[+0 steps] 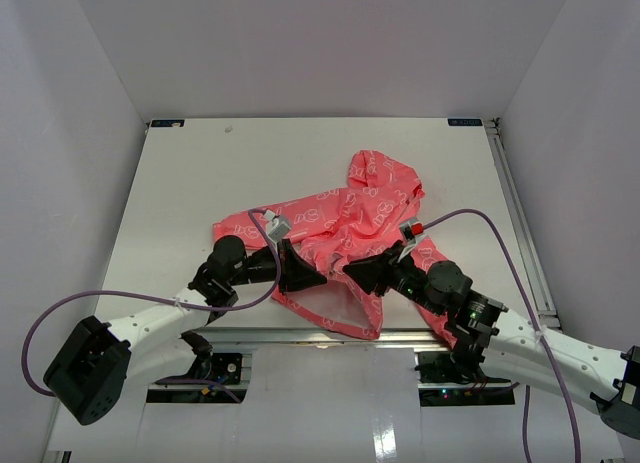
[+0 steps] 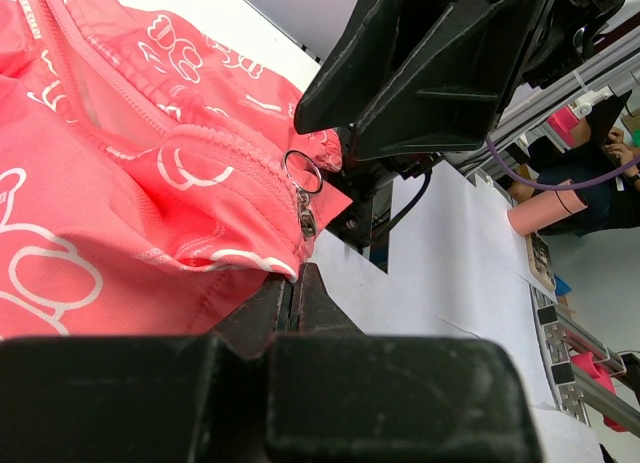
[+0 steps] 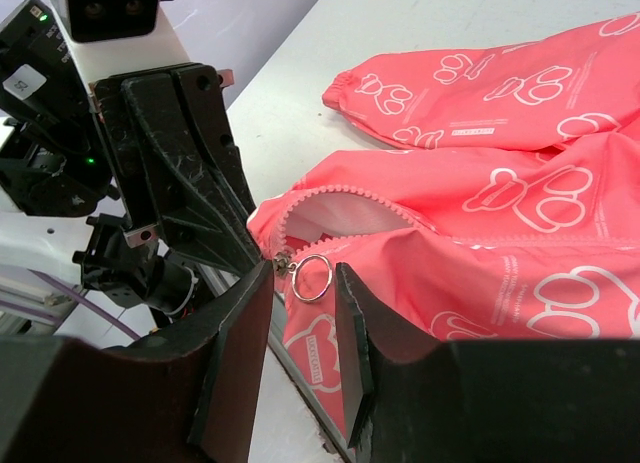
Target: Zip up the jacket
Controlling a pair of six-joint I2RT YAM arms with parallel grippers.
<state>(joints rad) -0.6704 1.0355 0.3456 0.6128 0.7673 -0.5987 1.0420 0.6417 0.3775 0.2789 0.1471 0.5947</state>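
When pulling the jacket (image 1: 350,218) shut, expect light, limp, slippery cloth, apt to bunch; take the zipper ring (image 3: 312,277), not fabric. Lies crumpled on the desk (image 1: 180,183), reaching the near edge. Clenched on its cloth just beside the ring: left jaws. Parted astride the ring, gripping nothing: right jaws.

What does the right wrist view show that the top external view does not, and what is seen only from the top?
Only the right wrist view: the metal ring pull on the zipper, in the gap between the open fingers of the right gripper, and the white lining inside the undone front. Only the top external view: the hood and the whole table around the jacket. Both: the pink jacket and the left gripper shut at its bottom corner.
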